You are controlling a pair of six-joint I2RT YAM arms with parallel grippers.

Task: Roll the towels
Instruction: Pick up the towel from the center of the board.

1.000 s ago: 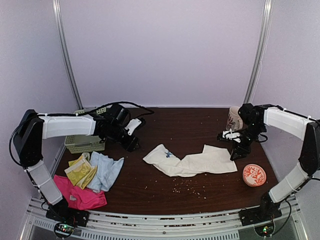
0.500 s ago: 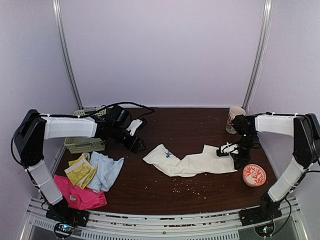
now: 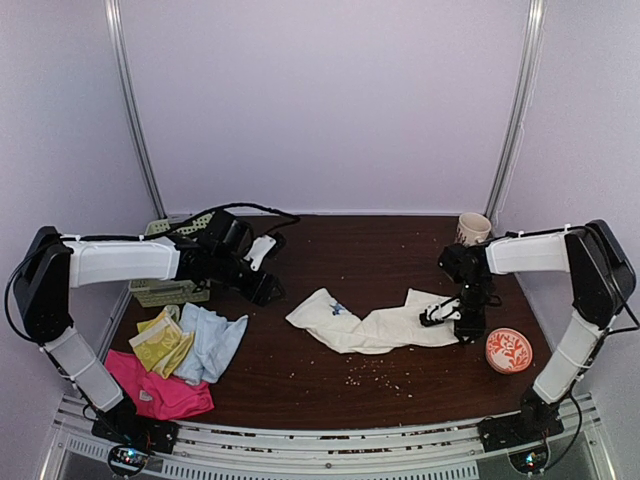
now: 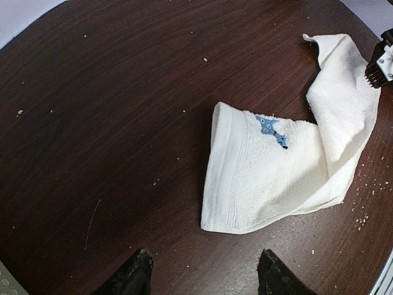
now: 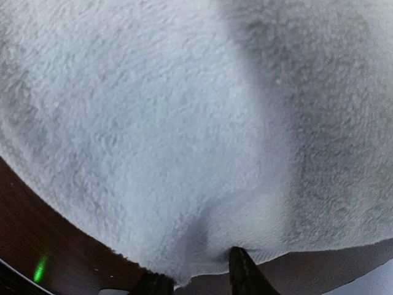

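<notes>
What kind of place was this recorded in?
Probably a lab test booth, not a home: plain pale walls box in a dark table, two robot arms stand on a metal rail at its near edge, and towels lie as props.

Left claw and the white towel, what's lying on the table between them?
Nothing: only bare dark tabletop lies between the open left claw and the white towel. The left wrist view shows that stretch plainly.

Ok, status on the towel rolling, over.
Left claw open, hovering off the white towel. Right claw down on the towel's right end, grip unclear. Nothing blocking.
</notes>
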